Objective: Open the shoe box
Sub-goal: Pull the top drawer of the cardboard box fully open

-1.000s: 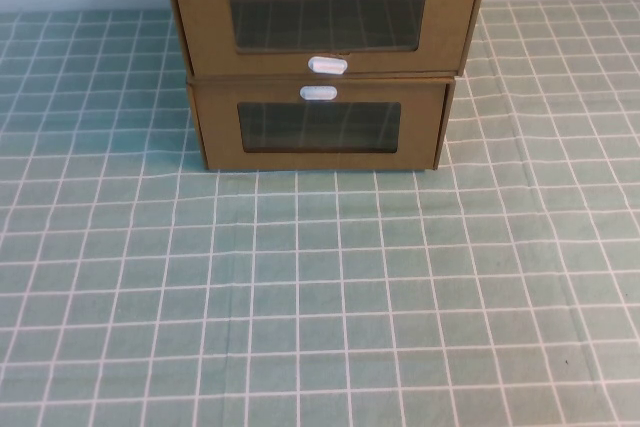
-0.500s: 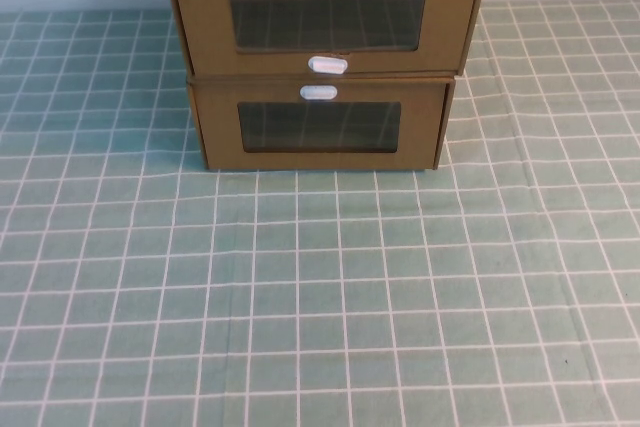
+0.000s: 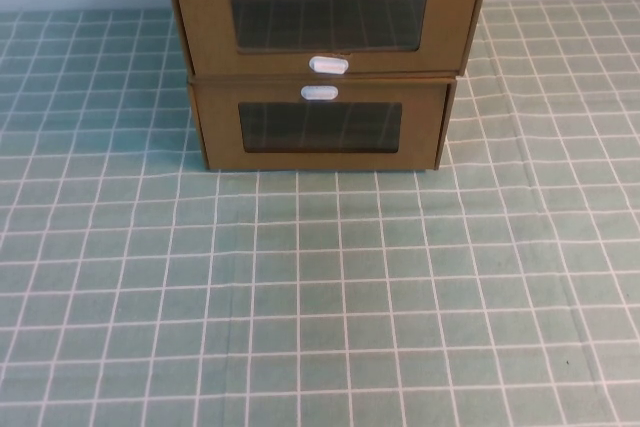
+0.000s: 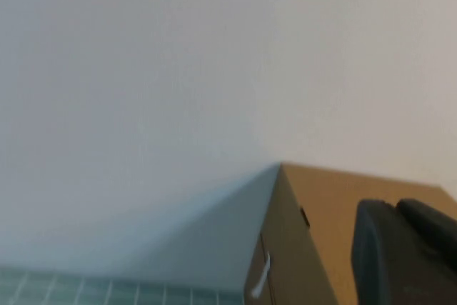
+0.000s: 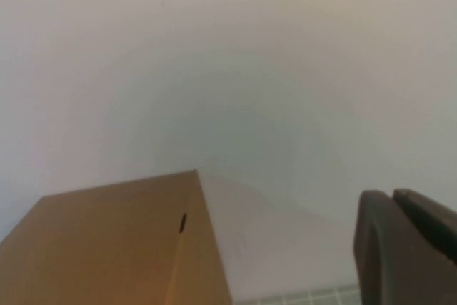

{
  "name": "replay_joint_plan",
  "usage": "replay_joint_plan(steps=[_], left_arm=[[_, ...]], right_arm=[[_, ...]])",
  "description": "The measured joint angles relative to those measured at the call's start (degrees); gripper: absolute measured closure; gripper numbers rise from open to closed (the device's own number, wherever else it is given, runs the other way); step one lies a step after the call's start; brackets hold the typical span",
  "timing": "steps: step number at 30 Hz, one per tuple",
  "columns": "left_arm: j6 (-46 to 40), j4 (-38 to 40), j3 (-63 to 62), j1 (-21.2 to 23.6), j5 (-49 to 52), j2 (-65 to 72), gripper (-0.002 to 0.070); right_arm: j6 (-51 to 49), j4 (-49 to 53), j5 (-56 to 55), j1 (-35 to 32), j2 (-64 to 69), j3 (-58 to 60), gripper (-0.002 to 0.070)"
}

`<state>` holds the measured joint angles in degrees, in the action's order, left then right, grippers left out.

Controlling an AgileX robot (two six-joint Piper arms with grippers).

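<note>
Two stacked shoe boxes (image 3: 320, 67) sit unmoved and closed at the far middle of your bench (image 3: 320, 297), with the left gripper (image 4: 396, 208) and right gripper (image 5: 393, 196) raised nearby, fingers closed on nothing, so opening has not begun.

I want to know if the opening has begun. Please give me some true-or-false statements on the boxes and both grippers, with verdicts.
1. Two brown shoe boxes are stacked, the upper box on the lower box. True.
2. The lower box's front is pulled out. False: both fronts sit closed.
3. Each box carries a white handle. True: the upper handle and the lower handle.
4. The right gripper grips the upper handle. False: the right gripper is shut on nothing, off to the boxes' side, absent from the high view.
5. The left gripper rests on the lower handle. False: the left gripper shows only in its wrist view, away from both handles.
</note>
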<state>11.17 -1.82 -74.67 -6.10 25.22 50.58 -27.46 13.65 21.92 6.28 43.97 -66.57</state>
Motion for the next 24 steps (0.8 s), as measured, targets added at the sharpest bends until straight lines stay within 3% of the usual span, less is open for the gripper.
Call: replay_joint_plan(steps=[4,7,15,19,24], left_arm=[[-0.3,4.7,-0.1,0.0,4.4,6.1,0.068],[-5.5,11.2,-0.1,0.0,6.4,11.7,0.068],[-44.4,42.7,-7.3,-2.6,12.8,26.7,0.068],[-49.7,47.9,-16.6,-4.5,17.3,35.7,0.068],[-50.9,48.8,-31.1,-7.3,21.7,46.8,0.068]], right_arm=[[0.8,-0.4,-0.1,4.2,2.6,0.0,0.0689],[7.6,-1.3,0.4,7.9,4.4,-0.1,0.0689],[39.2,-8.5,14.4,18.3,16.1,-1.8,0.0689],[46.6,-6.4,18.0,25.2,24.8,-4.2,0.0689],[48.9,6.0,19.0,36.4,35.2,-6.5,0.0689]])
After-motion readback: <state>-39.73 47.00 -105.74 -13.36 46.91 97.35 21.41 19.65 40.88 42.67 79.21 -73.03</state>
